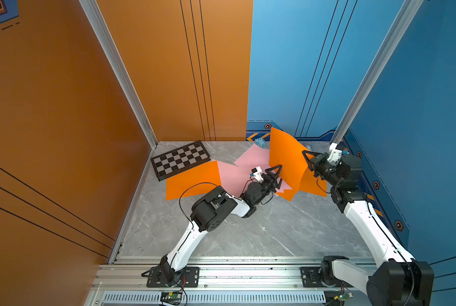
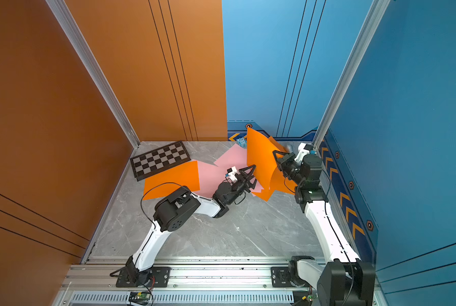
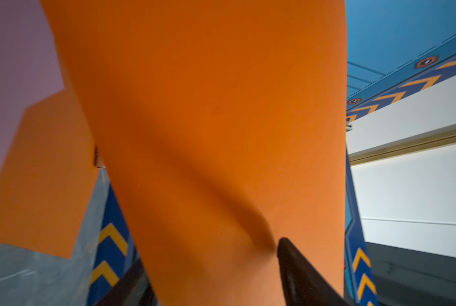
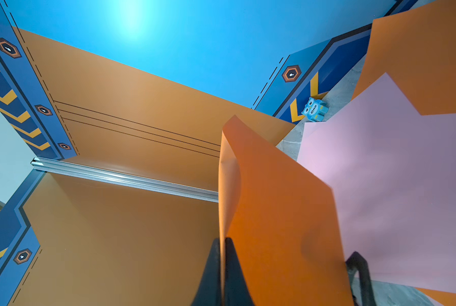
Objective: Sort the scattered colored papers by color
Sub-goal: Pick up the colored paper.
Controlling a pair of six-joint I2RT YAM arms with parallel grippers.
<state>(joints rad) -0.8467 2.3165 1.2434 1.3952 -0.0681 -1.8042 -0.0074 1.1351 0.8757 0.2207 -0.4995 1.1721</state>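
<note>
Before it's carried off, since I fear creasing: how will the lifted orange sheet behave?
Likely floppy: the lifted orange sheet curls over while the right gripper pinches only one edge. Probably very light, since that small pinch holds it up. It may crease; a soft buckle already shows across it.

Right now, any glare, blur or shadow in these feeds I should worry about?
Left wrist view: lifted orange sheet fills most of the frame, soft, a shadow band across it. Right wrist view: glare patch on the blue wall; right gripper pinching the sheet looks soft. Both top views: sharp, evenly lit, frame posts splayed by the wide lens.
</note>
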